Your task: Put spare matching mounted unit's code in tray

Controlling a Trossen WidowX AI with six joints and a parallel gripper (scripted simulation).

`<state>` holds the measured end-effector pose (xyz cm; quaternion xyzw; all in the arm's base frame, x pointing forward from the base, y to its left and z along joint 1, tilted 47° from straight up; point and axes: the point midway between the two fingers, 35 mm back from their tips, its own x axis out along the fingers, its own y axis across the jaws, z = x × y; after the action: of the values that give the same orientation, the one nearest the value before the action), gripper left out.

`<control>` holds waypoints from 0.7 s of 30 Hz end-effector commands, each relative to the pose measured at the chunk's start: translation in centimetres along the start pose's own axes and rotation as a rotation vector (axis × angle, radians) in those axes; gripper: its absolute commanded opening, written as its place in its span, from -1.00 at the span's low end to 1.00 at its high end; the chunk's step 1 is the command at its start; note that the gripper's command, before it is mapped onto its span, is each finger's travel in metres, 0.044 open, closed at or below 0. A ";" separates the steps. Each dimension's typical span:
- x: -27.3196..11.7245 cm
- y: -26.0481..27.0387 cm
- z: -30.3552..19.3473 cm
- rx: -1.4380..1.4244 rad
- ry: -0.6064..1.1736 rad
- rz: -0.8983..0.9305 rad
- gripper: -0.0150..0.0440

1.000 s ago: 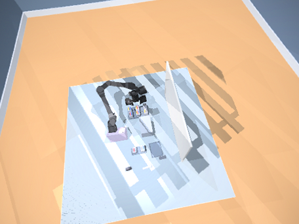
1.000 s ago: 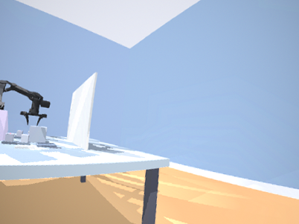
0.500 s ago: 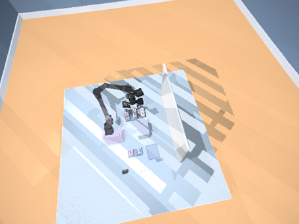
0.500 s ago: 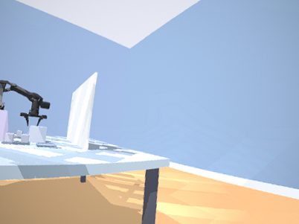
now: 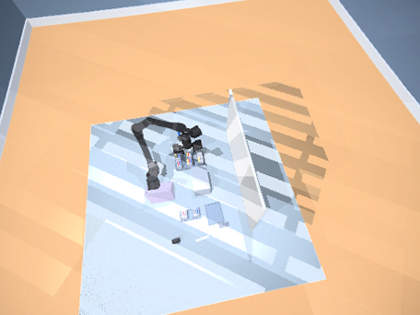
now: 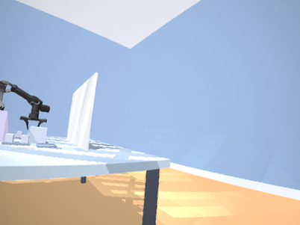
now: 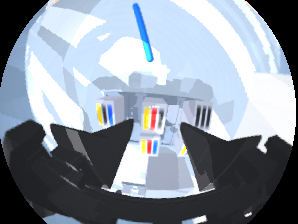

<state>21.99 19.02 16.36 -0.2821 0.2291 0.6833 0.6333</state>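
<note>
Currently poised over the far row of small grey stripe-labelled spare blocks (image 5: 188, 159), black parallel-jaw gripper (image 7: 153, 129) part-open and empty, flat grey tray (image 5: 214, 212) lying nearer: risks clamping or nudging a wrong-coded neighbour.

A bare test room set up as a robot workcell: plain blue walls (image 6: 216, 100), an orange floor (image 5: 84, 70) edged by a pale skirting strip, and a single pale table (image 6: 74, 163) on dark legs carrying a small black arm (image 5: 148, 148) and an upright white panel (image 6: 82, 114).
</note>
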 end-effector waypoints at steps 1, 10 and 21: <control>0.8 0.2 -0.3 0.010 0.008 0.007 0.53; 2.3 0.3 -0.3 0.010 0.006 0.006 0.53; 4.0 0.4 -0.2 0.011 0.002 0.006 0.53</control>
<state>21.69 21.56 14.18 -0.2799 0.2275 0.6840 0.6341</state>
